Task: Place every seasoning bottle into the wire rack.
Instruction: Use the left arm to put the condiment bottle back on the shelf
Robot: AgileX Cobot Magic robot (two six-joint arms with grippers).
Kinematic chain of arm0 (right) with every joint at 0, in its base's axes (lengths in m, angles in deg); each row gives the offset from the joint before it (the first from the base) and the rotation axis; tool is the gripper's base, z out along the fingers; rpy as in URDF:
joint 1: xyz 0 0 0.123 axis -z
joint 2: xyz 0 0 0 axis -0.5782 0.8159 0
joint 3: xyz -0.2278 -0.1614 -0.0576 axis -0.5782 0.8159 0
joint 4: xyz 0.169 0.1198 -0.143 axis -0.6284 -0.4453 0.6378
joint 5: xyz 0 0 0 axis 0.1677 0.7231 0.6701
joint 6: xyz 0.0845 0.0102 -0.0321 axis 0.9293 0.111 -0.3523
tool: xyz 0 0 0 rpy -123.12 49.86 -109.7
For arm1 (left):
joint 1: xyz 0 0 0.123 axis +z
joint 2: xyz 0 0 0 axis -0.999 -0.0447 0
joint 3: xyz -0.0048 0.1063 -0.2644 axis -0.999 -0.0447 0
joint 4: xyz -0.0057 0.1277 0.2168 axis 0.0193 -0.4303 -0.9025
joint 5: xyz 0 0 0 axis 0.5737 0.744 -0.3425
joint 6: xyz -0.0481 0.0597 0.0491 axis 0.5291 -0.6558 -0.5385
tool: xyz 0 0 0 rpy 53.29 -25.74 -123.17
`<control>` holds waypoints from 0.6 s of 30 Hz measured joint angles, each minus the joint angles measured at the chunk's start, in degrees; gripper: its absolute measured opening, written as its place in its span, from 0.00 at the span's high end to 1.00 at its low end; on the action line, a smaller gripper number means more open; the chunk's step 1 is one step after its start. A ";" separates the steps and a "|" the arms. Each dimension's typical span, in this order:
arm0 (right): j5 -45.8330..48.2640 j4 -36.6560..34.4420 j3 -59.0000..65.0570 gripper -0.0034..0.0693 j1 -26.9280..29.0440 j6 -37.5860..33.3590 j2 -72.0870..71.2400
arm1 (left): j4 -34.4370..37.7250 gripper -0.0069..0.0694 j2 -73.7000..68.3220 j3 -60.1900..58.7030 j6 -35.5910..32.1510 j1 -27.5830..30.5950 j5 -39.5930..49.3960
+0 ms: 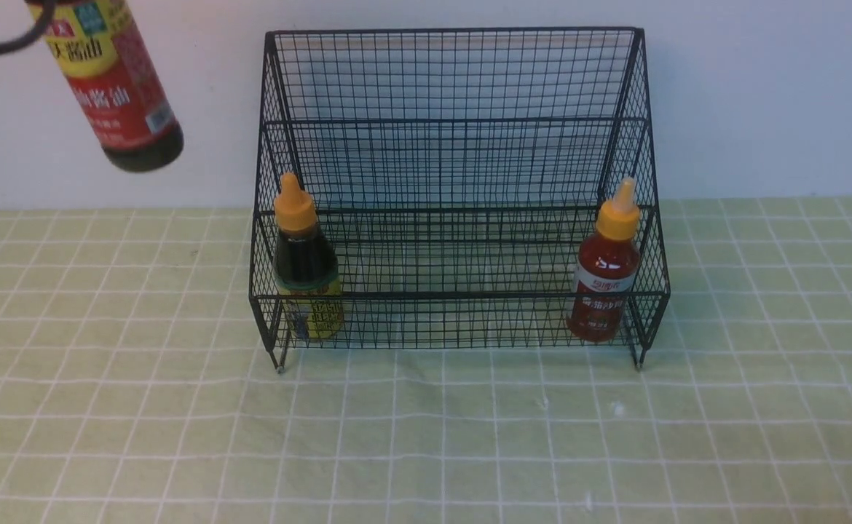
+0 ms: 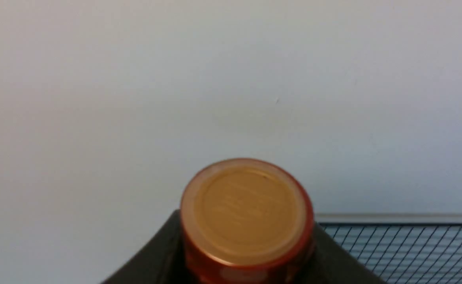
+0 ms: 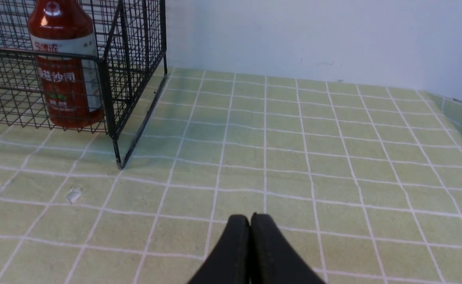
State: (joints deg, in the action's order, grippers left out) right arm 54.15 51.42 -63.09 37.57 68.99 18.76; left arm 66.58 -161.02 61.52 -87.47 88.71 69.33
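Two bottles stand in the lower tier of the wire rack at mid-frame: the short dark bottle at its left end, the red-sauce bottle at its right. In the upper left corner the soy-sauce bottle hangs tilted before the plain pale wall, clamped by the left gripper. The right gripper, jaws pressed together, hovers over the green, white-gridded tablecloth.

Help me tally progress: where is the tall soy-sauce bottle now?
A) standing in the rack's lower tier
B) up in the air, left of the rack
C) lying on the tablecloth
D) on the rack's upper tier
B: the soy-sauce bottle hangs tilted in the air, left of the rack.
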 joint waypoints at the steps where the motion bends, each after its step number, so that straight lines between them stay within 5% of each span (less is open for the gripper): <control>1: 0.00 0.00 0.00 0.97 0.00 0.00 0.00 | 1.34 0.55 0.00 1.07 -0.13 0.00 0.23; 10: 0.00 0.00 0.00 0.97 0.00 0.00 0.00 | 8.43 0.55 -0.53 4.41 -3.50 -1.62 0.51; 18: 0.00 0.00 0.00 0.97 0.00 0.00 0.00 | 9.28 0.55 -4.93 4.41 -9.31 -9.83 -3.98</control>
State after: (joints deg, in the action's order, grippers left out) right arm 54.15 51.42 -63.09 37.57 68.99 18.76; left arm 75.86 -165.95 65.93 -96.78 78.88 65.36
